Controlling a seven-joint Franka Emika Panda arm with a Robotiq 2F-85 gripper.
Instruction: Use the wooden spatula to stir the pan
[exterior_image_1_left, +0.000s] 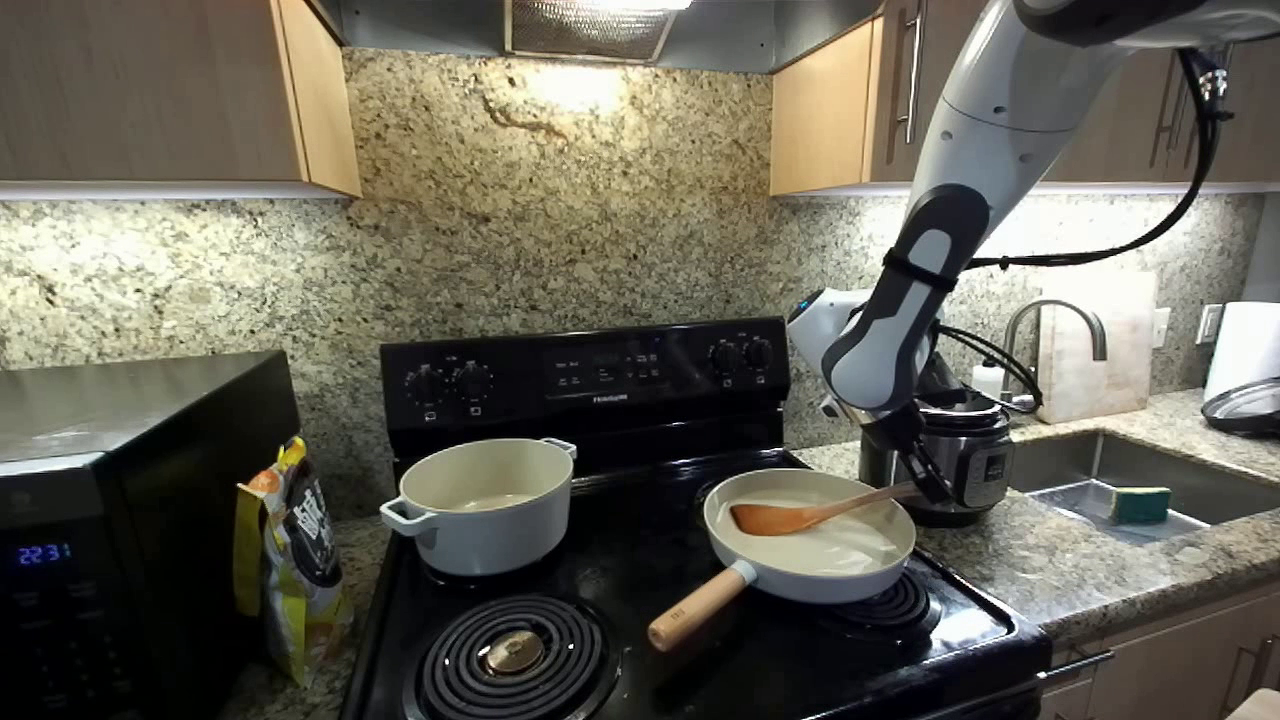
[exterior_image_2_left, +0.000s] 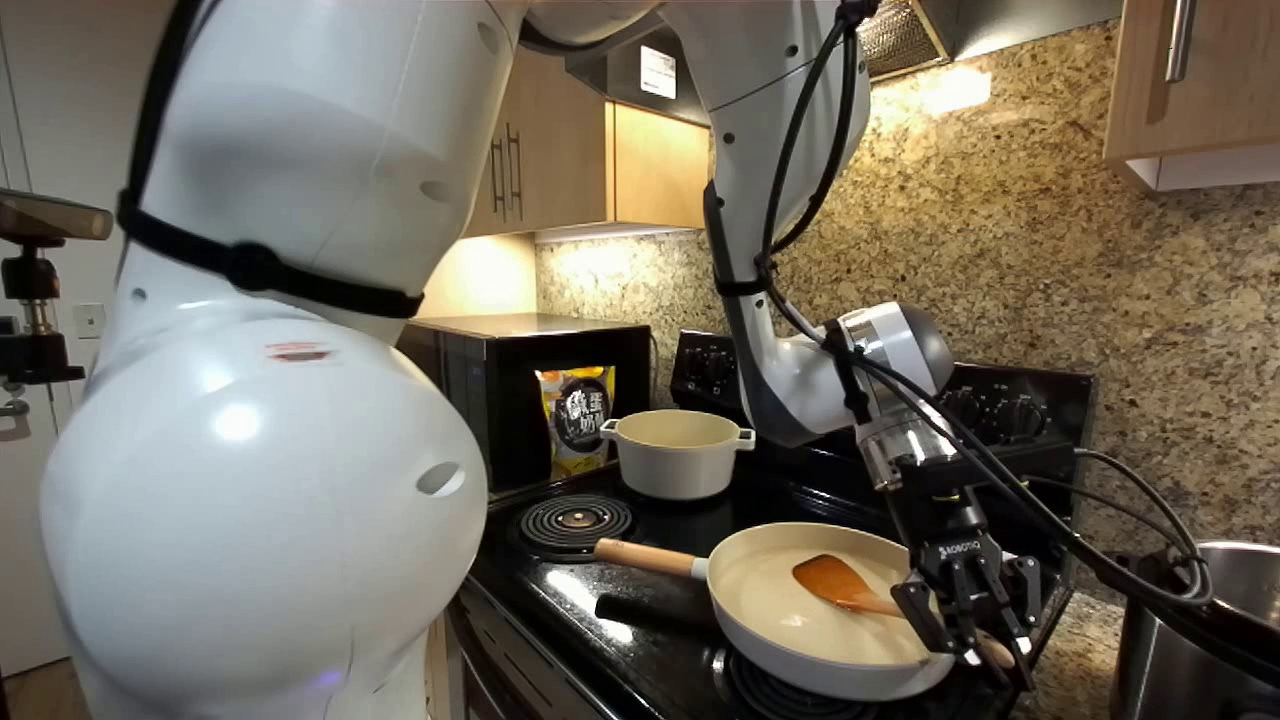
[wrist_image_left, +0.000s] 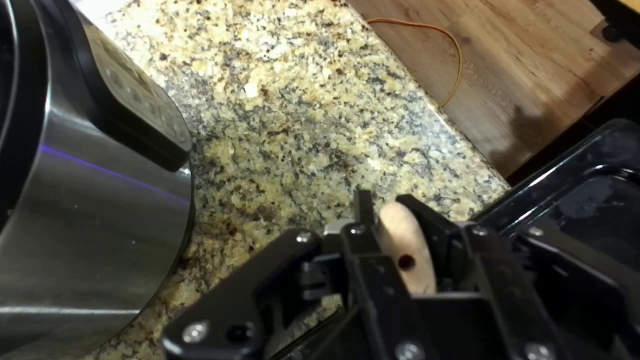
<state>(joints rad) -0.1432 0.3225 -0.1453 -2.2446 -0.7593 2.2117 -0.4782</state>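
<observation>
Wooden spatula (exterior_image_1_left: 815, 513): handle end sits between the fingers of the gripper (exterior_image_2_left: 997, 652), one finger each side, hanging hole visible in the wrist view. Can't make out if they're clamped on it or a bit slack; wouldn't count on a firm hold. Gripper is just right of the pan (exterior_image_1_left: 850, 550), outside the rim. Handle slopes down left over the right rim; blade is inside, left of middle. Looks to be on the pan floor, contact not certain.

Progress, my read: getting the blade into the pan is done. Stirring: no call. Stills don't show a stroke, no food to judge by; shiny patch on the pan floor could be liquid or glare. If strokes are left: solid grip, loops inside the rim. If stirring is finished: only letting go and backing away.

Further out: pan is on the right half of the stove (exterior_image_1_left: 645, 545), pan handle (exterior_image_1_left: 700, 607) pointing left and near. Steel multicooker (exterior_image_1_left: 980, 460) is near the gripper, on the counter (exterior_image_1_left: 1060, 555) to the right; probably tight for a wide swing. White pot (exterior_image_1_left: 500, 545) is far left on the stove, well apart.
</observation>
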